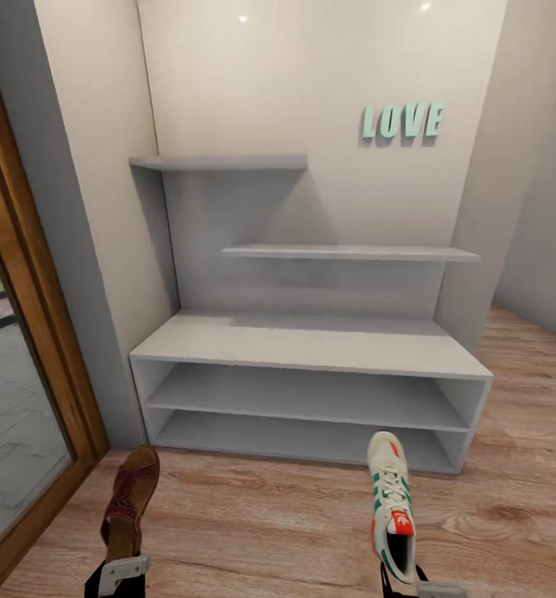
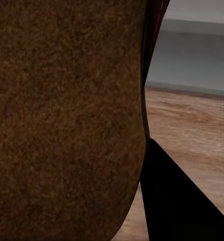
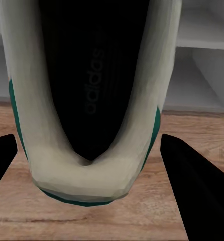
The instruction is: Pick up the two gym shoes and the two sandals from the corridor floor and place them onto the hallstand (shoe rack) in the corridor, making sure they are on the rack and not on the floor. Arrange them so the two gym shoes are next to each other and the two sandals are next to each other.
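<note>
My left gripper [image 1: 120, 575] is shut on a brown sandal [image 1: 132, 494], which it holds toe-forward above the corridor floor [image 1: 253, 523]. Its dark footbed [image 2: 67, 120] is close up in the left wrist view, with one black finger [image 2: 177, 201] beside it. My right gripper [image 1: 406, 585] is shut on a white gym shoe [image 1: 391, 498] with green stripes, gripped at the heel. In the right wrist view the shoe's dark inside [image 3: 92, 100] sits between both fingers. The pale grey hallstand [image 1: 311, 345] stands straight ahead, with bare bench top and shelves.
A glass door in a wooden frame [image 1: 28, 374] runs along the left. Teal LOVE letters [image 1: 402, 121] hang on the wall above the stepped shelves. The plank floor carries on past the hallstand's right end [image 1: 527, 365].
</note>
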